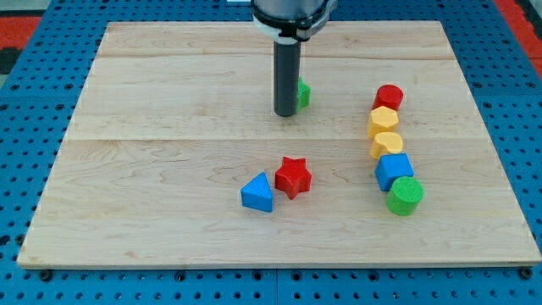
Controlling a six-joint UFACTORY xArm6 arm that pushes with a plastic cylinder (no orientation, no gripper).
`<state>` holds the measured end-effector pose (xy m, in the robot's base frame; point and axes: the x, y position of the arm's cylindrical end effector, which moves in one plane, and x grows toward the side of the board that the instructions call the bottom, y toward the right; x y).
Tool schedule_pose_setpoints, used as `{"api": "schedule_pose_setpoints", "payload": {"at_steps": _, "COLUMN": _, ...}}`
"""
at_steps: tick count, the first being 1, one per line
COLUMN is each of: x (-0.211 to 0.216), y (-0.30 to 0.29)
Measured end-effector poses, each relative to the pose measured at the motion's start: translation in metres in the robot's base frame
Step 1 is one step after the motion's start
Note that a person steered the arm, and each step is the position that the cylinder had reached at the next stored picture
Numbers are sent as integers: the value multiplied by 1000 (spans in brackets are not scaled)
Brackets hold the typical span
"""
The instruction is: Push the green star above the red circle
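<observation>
The green star point(302, 92) lies near the view's top centre, mostly hidden behind my rod; only its right edge shows. My tip point(284, 113) rests on the board right against the star's left side. The red circle point(389, 97) sits to the right of the star at about the same height, at the top of a column of blocks.
Below the red circle run a yellow hexagon point(383, 121), a yellow block point(386, 144), a blue block point(394, 170) and a green circle point(406, 196). A red star point(293, 176) and a blue triangle point(258, 193) lie at the lower centre of the wooden board point(152, 169).
</observation>
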<state>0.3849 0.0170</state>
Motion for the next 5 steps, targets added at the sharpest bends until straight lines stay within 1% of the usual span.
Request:
{"api": "schedule_pose_setpoints", "payload": {"at_steps": 1, "x": -23, "y": -13}}
{"api": "schedule_pose_setpoints", "payload": {"at_steps": 2, "x": -34, "y": -26}}
{"api": "schedule_pose_setpoints", "payload": {"at_steps": 3, "x": -55, "y": 14}}
{"api": "schedule_pose_setpoints", "payload": {"at_steps": 4, "x": -55, "y": 29}}
{"api": "schedule_pose_setpoints", "payload": {"at_steps": 5, "x": -58, "y": 72}}
